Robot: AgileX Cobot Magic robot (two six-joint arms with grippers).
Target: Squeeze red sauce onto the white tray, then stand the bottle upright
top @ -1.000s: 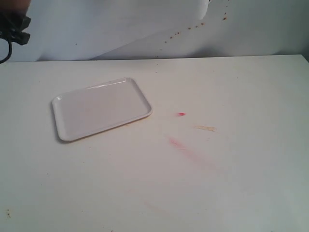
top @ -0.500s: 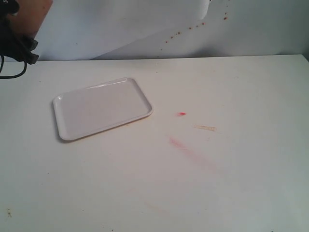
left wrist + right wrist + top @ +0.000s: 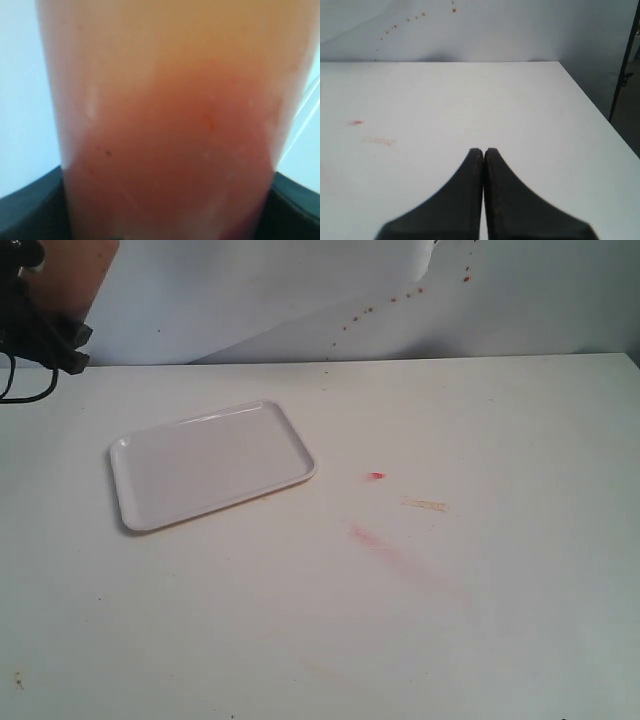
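Left gripper point(image 3: 55, 330) clenches its load; right gripper point(image 3: 483, 150) is shut, empty. On the wide white table point(image 3: 450, 620), a flat rectangular white plastic tray point(image 3: 200, 465) lies at 9 o'clock, bare of sauce. The load, a translucent orange-red plastic squeeze bottle point(image 3: 165, 125), hangs at the tray's 10 o'clock, beyond its rim. 1 glossy red sauce drop point(image 3: 376, 476) sits at the tray's 3 o'clock. Squeezing before the bottle is over the tray would likely spill more onto the table.

Smooth white plastic tray point(image 3: 210, 465) with faint sheen, translucent cloudy plastic bottle point(image 3: 165, 125), matt white table point(image 3: 450, 630)
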